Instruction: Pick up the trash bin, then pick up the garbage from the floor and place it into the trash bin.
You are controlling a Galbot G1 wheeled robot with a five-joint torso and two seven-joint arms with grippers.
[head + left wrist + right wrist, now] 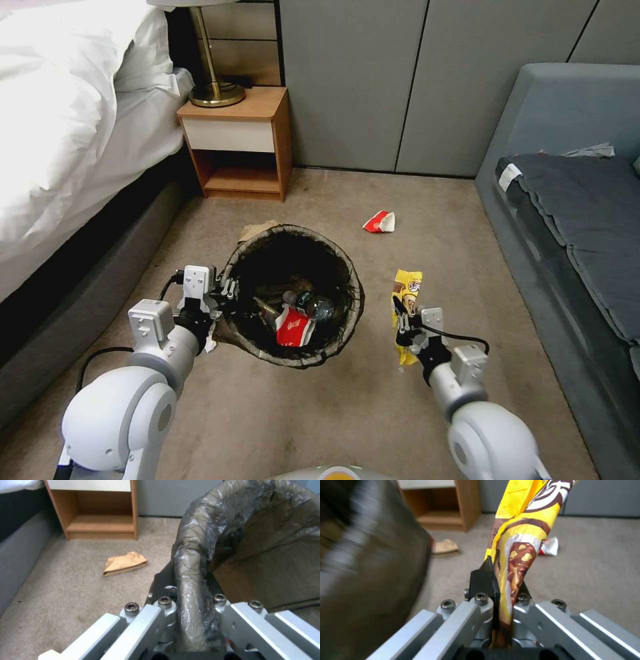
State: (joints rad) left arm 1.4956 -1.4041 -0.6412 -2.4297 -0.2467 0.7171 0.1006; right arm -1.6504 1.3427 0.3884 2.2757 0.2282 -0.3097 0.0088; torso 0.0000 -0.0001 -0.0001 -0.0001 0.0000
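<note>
My left gripper (225, 291) is shut on the rim of the trash bin (347, 273), holding it tilted above the carpet; the bag-covered rim (195, 580) runs between its fingers. Inside the bin lie a red-and-white wrapper (293, 327) and a clear bottle (313, 305). To the bin's right, my right gripper (402, 320) is shut on a yellow snack bag (407, 287), which stands up from the jaws (516, 545). On the floor, a brown paper (124, 563) lies behind the bin and a red-and-white crumpled wrapper (380, 222) lies farther back.
A wooden nightstand (240, 143) with a brass lamp (215, 87) stands at the back left beside the bed (60, 133). A grey sofa (573, 200) lines the right side. Open carpet lies between them.
</note>
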